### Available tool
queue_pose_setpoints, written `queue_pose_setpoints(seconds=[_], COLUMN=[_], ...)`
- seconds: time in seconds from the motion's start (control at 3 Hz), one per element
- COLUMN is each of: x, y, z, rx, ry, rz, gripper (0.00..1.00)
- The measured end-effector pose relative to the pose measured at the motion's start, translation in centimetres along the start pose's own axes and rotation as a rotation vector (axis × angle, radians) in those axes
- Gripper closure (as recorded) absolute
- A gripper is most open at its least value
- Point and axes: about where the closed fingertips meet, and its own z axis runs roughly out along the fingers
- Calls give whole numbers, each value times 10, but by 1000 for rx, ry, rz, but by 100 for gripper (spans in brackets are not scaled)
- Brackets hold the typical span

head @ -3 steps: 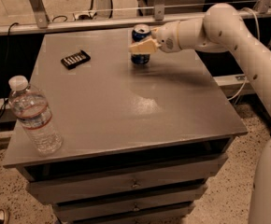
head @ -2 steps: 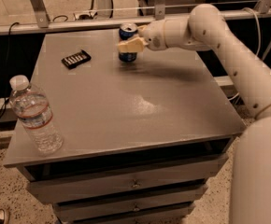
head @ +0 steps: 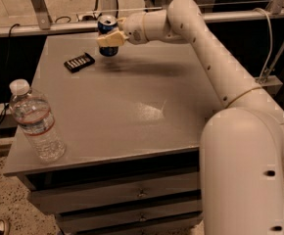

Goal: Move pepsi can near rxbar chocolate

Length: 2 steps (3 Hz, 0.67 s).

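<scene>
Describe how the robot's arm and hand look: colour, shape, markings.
The arm is smooth, cream-white, built of thick rounded tubular segments with small dark dots along them. The hand, at the table's far edge by the can, has pale tan fingers.

Upper centre, the gripper (head: 108, 38), matt and tan-padded, clasps the glossy metal pepsi can (head: 106, 24); the tabletop (head: 132, 82) looks smooth, faintly sheened.

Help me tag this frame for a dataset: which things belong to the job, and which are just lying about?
Part of the job:
pepsi can, towards the far edge
gripper, shut on the can
rxbar chocolate, lying flat left of the can

Just lying about:
water bottle, upright at the near left corner
table, with drawers below
</scene>
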Motion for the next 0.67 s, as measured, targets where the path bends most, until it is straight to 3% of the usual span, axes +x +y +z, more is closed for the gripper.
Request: queue_pose_setpoints(seconds=[0.67], x=[9], y=[-7], z=[26], rx=[-6], ry=[38], rz=[-11], gripper=[100])
